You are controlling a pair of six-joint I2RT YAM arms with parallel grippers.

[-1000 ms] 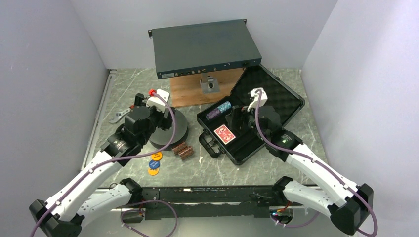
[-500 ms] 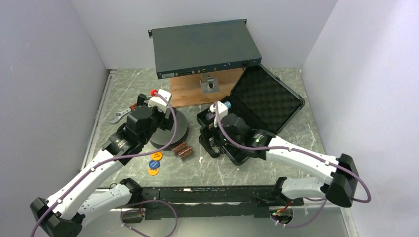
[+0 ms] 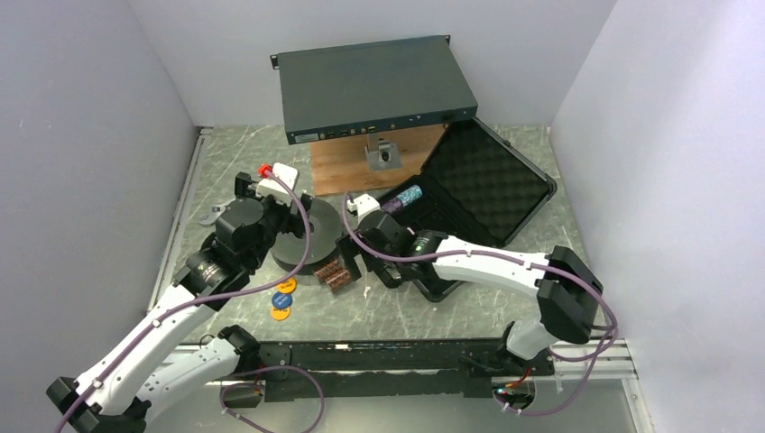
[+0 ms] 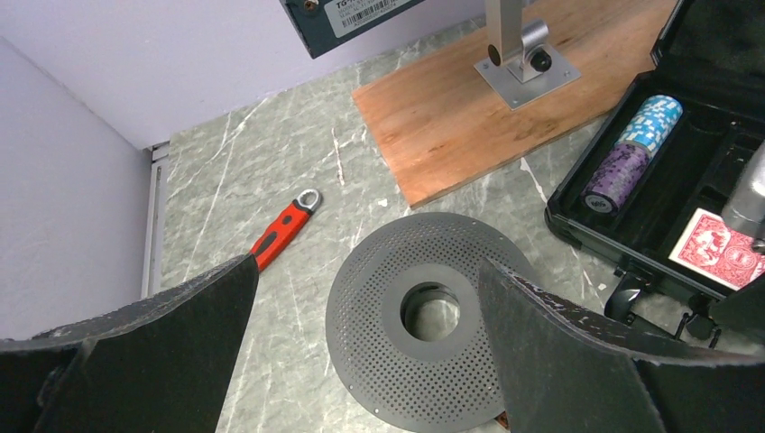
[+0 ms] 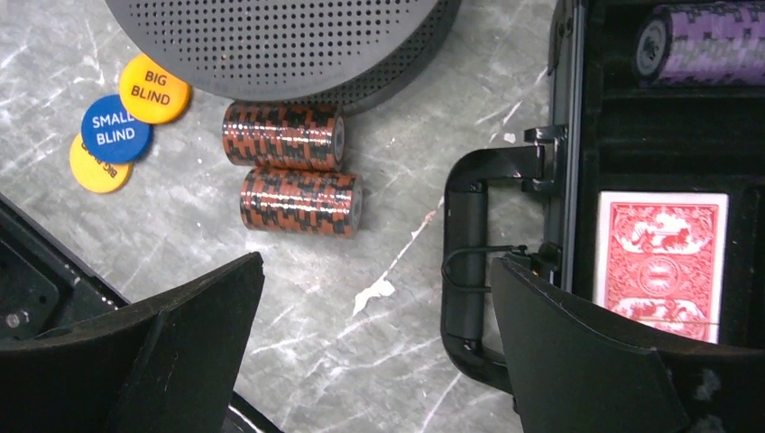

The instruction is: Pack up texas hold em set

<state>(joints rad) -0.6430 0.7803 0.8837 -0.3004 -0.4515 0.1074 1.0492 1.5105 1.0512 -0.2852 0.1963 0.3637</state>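
Observation:
The black case (image 3: 492, 185) lies open at the right with its foam lid laid back. In its tray lie a purple chip stack (image 4: 616, 173), a teal one (image 4: 653, 117) and the red-backed card deck (image 5: 661, 262). Two brown chip stacks (image 5: 287, 135) lie on the table beside the handle (image 5: 467, 271). Orange (image 5: 153, 87), blue (image 5: 115, 133) and yellow (image 5: 90, 167) discs lie to their left. My right gripper (image 5: 374, 262) hangs open and empty over bare table between chips and handle. My left gripper (image 4: 365, 266) is open and empty above the dark round spool (image 4: 424, 316).
A red-handled wrench (image 4: 280, 230) lies left of the spool. A wooden board (image 3: 347, 167) with a metal bracket (image 3: 383, 153) sits behind it. The flat teal-grey metal box (image 3: 374, 86) stands at the back. Walls close in on the left, right and rear.
My right arm has swung left out of the case to the table by the brown chips. My left arm has shifted slightly left and up. Both grippers stay open.

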